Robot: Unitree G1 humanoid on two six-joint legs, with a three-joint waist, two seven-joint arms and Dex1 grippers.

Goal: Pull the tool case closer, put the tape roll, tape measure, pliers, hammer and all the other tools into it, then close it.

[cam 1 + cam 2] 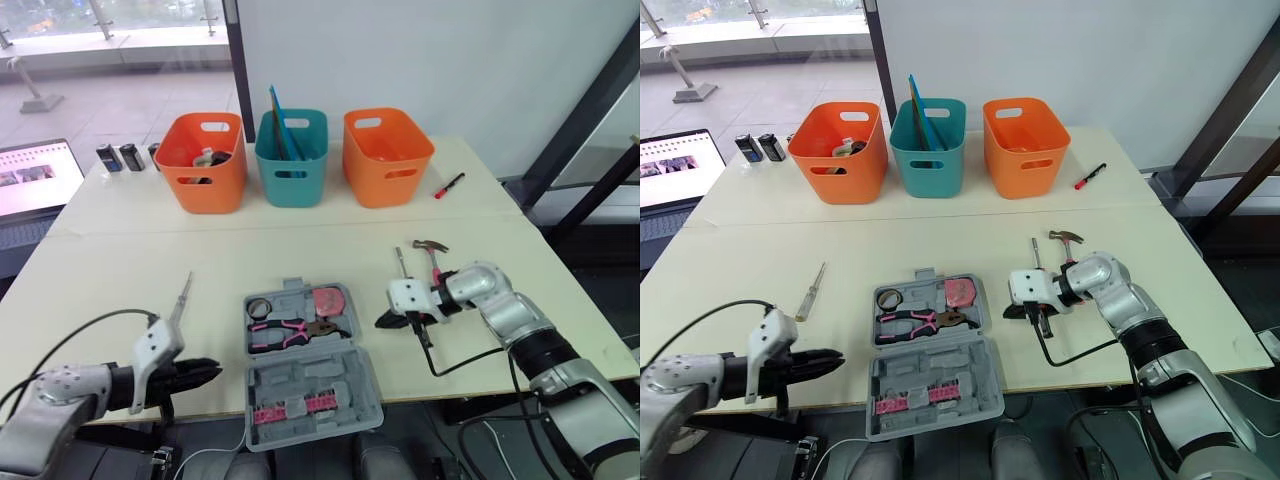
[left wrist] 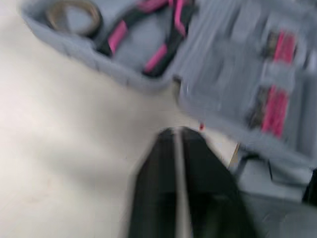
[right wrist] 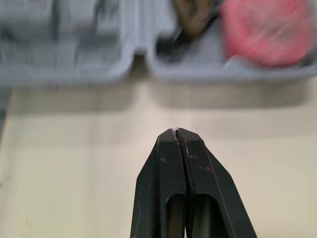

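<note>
The grey tool case (image 1: 305,370) lies open near the table's front edge. In its far half sit the tape roll (image 1: 259,306), the pink-handled pliers (image 1: 290,331) and the pink tape measure (image 1: 326,300). A hammer (image 1: 432,256) lies to the right of the case, behind my right arm. A screwdriver (image 1: 182,297) lies on the table left of the case. My right gripper (image 1: 384,321) is shut and empty, just right of the case. At the front edge, my left gripper (image 1: 212,372) is shut and empty, left of the case's lid.
Two orange bins (image 1: 203,160) (image 1: 386,155) and a teal bin (image 1: 292,156) stand in a row at the back. A red pen (image 1: 449,185) lies at the back right. A laptop (image 1: 35,180) and small dark objects (image 1: 120,157) are at the back left.
</note>
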